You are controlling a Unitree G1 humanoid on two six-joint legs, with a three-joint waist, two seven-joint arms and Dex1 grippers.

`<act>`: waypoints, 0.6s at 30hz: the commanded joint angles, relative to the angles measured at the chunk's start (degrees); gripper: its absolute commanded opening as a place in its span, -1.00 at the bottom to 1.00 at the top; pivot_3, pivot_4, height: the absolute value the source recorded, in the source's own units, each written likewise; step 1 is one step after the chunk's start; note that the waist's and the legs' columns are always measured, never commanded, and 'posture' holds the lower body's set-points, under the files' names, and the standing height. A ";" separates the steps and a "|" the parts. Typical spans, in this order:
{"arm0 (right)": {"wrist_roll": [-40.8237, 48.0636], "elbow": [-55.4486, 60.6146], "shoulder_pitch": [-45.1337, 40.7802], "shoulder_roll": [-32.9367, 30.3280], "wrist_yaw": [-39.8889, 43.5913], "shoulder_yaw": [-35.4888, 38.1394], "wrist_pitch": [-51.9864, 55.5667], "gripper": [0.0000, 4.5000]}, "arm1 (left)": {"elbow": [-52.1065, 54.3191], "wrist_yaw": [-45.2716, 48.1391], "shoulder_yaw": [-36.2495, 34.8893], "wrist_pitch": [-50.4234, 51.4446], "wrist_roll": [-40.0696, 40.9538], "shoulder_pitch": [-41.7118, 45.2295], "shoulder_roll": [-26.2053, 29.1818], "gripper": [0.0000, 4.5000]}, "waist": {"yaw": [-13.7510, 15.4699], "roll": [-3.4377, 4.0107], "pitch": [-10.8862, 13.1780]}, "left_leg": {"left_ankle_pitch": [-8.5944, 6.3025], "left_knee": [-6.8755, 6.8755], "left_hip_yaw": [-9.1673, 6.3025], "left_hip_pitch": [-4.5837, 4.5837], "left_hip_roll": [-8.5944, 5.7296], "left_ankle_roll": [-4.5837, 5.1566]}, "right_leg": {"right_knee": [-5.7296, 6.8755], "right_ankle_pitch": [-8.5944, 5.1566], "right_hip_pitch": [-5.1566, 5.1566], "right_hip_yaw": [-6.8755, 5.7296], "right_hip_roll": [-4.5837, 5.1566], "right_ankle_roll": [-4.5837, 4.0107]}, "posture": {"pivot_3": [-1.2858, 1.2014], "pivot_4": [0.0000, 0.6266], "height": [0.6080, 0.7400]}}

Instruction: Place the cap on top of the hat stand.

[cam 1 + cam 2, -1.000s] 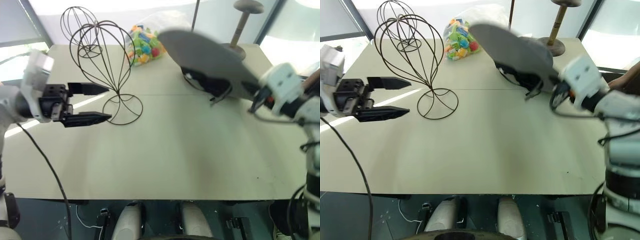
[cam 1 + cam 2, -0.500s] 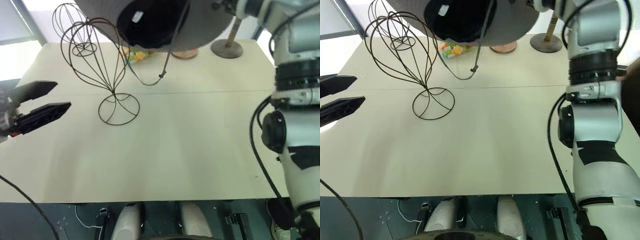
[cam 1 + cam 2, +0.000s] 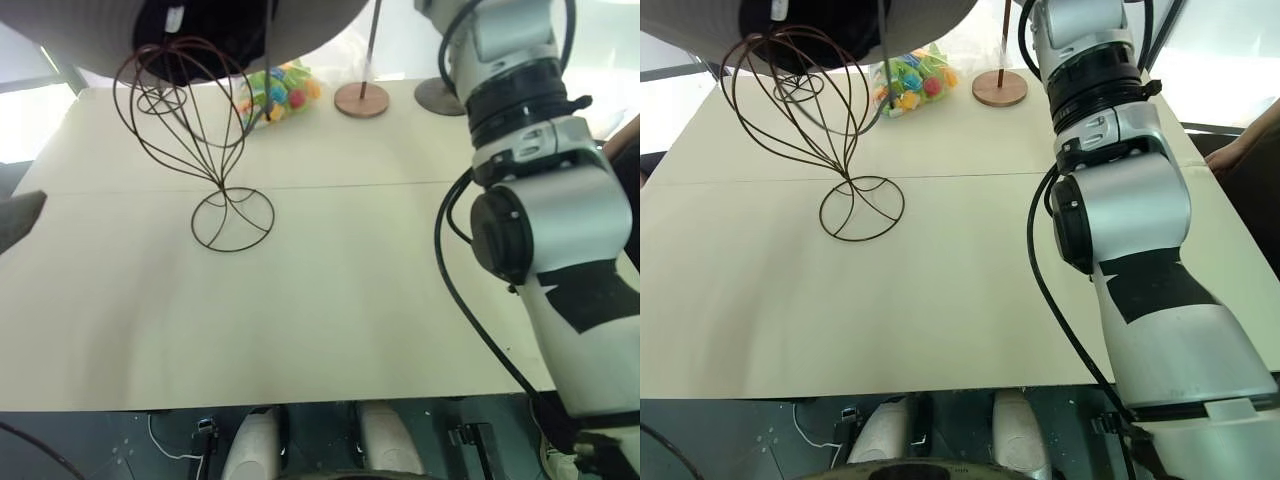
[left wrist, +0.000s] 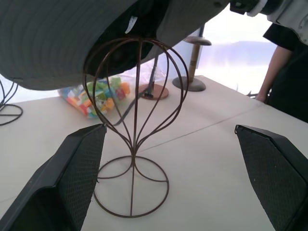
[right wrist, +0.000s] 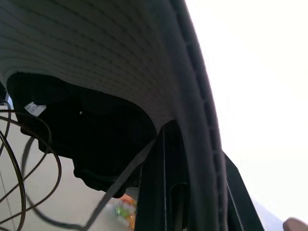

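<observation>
Pale tabletop (image 3: 330,300) spreads beneath the robot in the head views, with bright windows behind. On it the hat stand (image 3: 200,150) rises from its looped base, and the cap (image 3: 90,30) is held up behind the stand's wire head, its dark inner crown facing down and a chin cord (image 3: 880,60) dangling beside the wires. Beyond the stand lie a bag of coloured blocks (image 3: 280,90), a thin rod on a brown disc (image 3: 361,98) and a second wire stand (image 3: 160,95).

From the left wrist, the left gripper (image 4: 183,178) stands wide apart and empty, its fingers (image 4: 67,178) framing the stand ahead of them. The cap's brim and crown opening sit behind the upper part of the wire head; whether they touch cannot be told. A person's dark sleeve (image 4: 284,72) shows off to the side.

From the right wrist, the right gripper (image 5: 166,192) is pinched tight on the cap's brim, the grey underside stretching away from the fingers with the dark crown hollow and a white label (image 5: 34,109) further out.
</observation>
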State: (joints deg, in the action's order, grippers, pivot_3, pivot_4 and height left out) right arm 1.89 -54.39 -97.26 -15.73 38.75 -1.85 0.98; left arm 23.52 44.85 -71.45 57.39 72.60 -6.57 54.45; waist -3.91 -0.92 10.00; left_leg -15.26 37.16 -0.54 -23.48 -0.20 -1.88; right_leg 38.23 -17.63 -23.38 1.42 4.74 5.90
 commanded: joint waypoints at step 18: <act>-40.94 38.44 38.98 -5.42 -33.83 -15.66 -38.98 -0.99 | -4.47 -1.87 -5.01 -1.54 3.20 -0.85 6.50 1.00 | -0.07 -0.12 -0.07 | 0.21 0.01 -0.02 0.01 0.00 -0.36 | 0.12 0.00 -0.06 0.01 -0.15 0.00 | 0.03 -0.52 0.99</act>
State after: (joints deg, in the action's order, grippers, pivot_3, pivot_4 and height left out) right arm -36.68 -19.13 -57.47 -20.91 8.51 -17.83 -36.63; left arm 19.13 42.77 -74.21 56.93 75.61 -8.10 59.53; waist -3.98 -1.04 9.92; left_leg -15.05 37.16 -0.55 -23.46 -0.20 -2.25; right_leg 38.36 -17.63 -23.43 1.44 4.57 5.90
